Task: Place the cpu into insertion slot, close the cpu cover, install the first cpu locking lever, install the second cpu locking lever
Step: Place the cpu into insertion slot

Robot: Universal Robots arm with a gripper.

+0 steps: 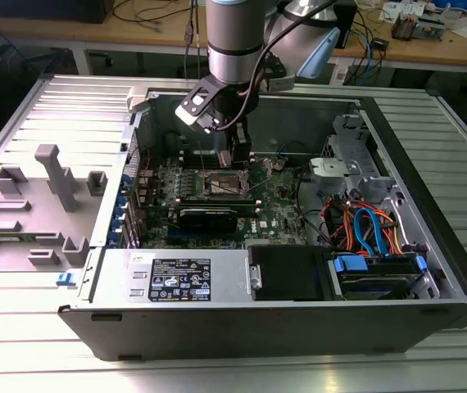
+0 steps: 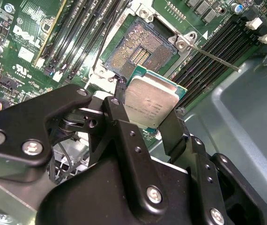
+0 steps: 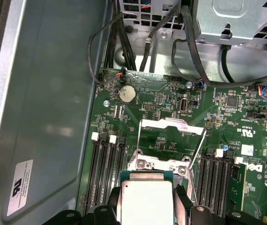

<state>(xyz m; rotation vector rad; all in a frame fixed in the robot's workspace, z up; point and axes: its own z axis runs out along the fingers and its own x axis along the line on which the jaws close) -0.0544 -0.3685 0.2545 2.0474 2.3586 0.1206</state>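
Silver metal between black pads: the cpu (image 2: pixel 154 101) is pinched in the gripper (image 2: pixel 146 107). The jaws are drawn in to just the width of the chip. The fingers (image 2: pixel 172 131) press on two opposite edges, and the dull top face sits bare between them. That grip shows in both wrist views.

In the exterior view the arm (image 1: pixel 233 41) drops straight down into the open computer case (image 1: pixel 299 327). The gripper hangs low over the middle of the green motherboard (image 1: pixel 287 205).

The insertion slot (image 2: pixel 136 51) lies open. Its dark field of contacts is uncovered and the silvery rim runs all round it. The chip is not seated. In the second wrist view it overlaps one edge of the socket, held clear of the contacts and tilted a little against the socket's square.

The cpu cover (image 3: pixel 171 123) is swung right back on its hinge, away from the socket, and green board shows through its window.

One locking lever (image 2: pixel 215 57) juts free from the socket's corner. It is a thin bright rod reaching out across the long black memory slots (image 3: pixel 106 164). In the first wrist view a thin rod stands on each side of the socket, both unhooked.
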